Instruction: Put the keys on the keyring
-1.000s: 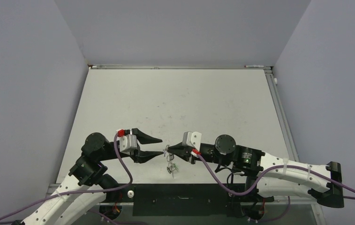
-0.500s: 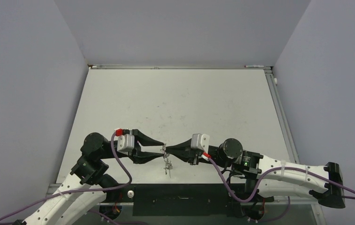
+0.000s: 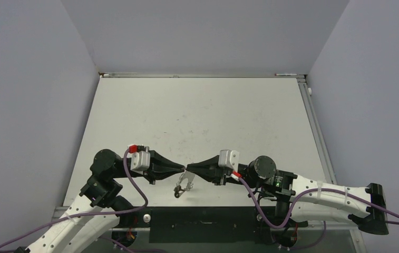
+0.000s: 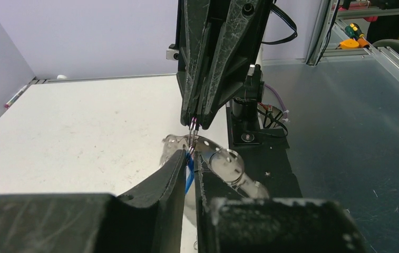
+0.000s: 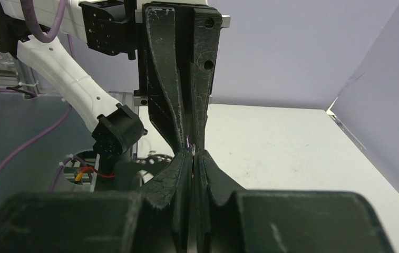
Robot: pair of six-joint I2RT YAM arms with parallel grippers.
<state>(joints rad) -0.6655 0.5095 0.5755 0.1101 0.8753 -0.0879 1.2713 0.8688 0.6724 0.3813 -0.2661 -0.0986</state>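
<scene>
Top view: in the lower middle of the frame the left gripper (image 3: pixel 182 169) and right gripper (image 3: pixel 188 168) meet tip to tip over the white table (image 3: pixel 213 116); the thin silvery wire keyring (image 3: pixel 183 183) dangles just below them. Left wrist view: the left fingers are clenched on the keyring; keyring wire runs up to the right fingers, which pinch it. Right wrist view: the right fingers are pressed together at centre frame; the left gripper's tips touch them from above.
</scene>
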